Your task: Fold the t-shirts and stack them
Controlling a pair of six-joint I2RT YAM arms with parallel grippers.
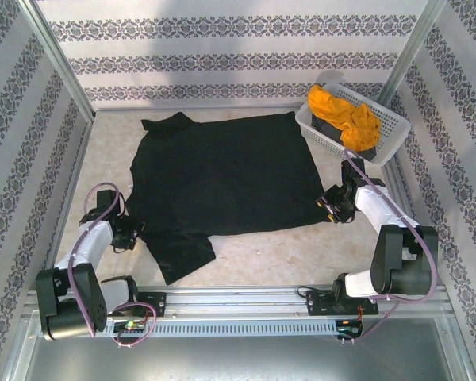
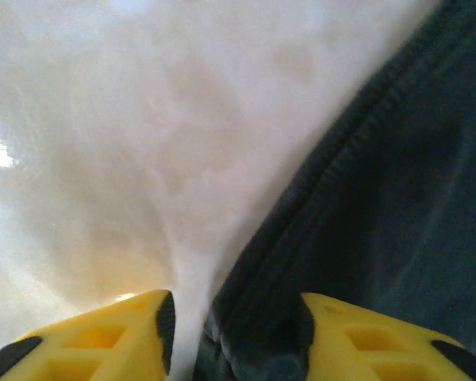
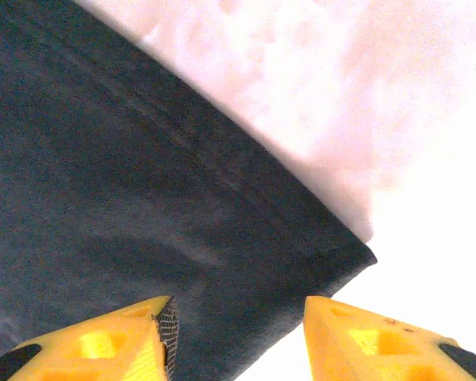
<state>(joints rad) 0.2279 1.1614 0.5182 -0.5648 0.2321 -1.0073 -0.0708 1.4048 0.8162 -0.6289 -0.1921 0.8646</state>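
Yellow-fingered left claw (image 2: 234, 317), near left: fingers spread, straddling a stitched hem at the left edge of the black t-shirt (image 1: 222, 175), seemingly placed to take that edge for folding. Right claw (image 1: 333, 206), near right: also spread, set over the shirt's near right corner with nothing pinched. Black t-shirt: laid out flat across the pale table (image 1: 285, 254) between both claws, not yet folded. White lattice basket (image 1: 393, 136), far right: holds the orange-yellow t-shirt (image 1: 345, 111) heaped over the dark grey t-shirt (image 1: 325, 125), both unfolded. Brands, labels, writing: none legible.
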